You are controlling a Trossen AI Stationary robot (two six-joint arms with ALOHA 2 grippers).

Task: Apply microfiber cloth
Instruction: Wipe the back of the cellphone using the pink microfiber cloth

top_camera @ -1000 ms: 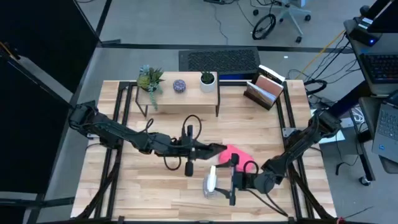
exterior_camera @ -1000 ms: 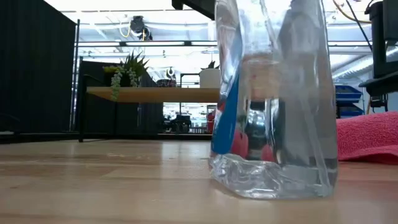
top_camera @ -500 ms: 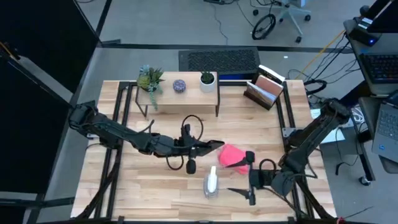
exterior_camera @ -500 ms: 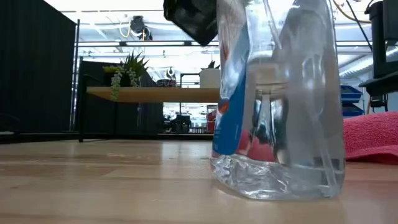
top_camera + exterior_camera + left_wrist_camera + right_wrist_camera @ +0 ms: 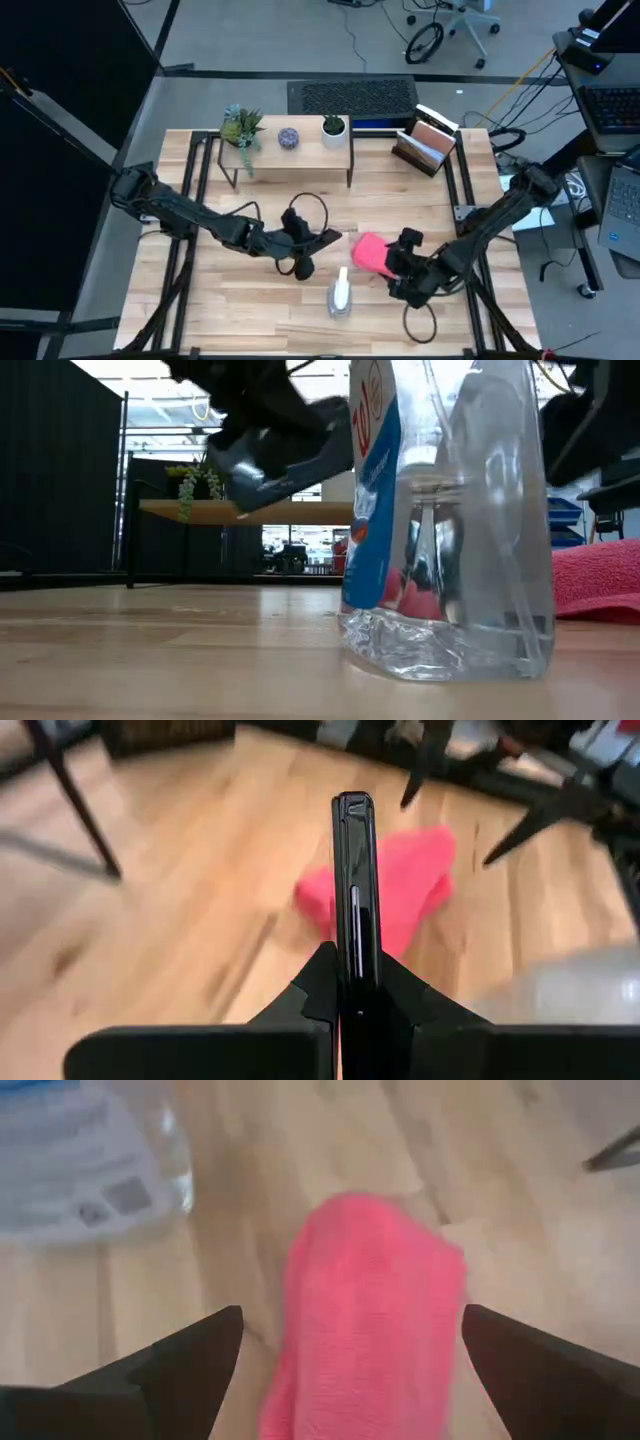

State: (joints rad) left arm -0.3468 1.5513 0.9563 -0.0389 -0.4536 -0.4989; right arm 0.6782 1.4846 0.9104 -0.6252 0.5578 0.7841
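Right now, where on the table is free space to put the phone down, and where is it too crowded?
Bare wood lies along the table's near-left edge, and between the small shelf and the left gripper holding the phone. It is crowded around the spray bottle, microfiber cloth and open right gripper.

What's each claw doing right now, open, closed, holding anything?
Left gripper: shut on the black smartphone, held edge-on above the table.
Right gripper: open, empty, fingers spread either side of the pink microfiber cloth.
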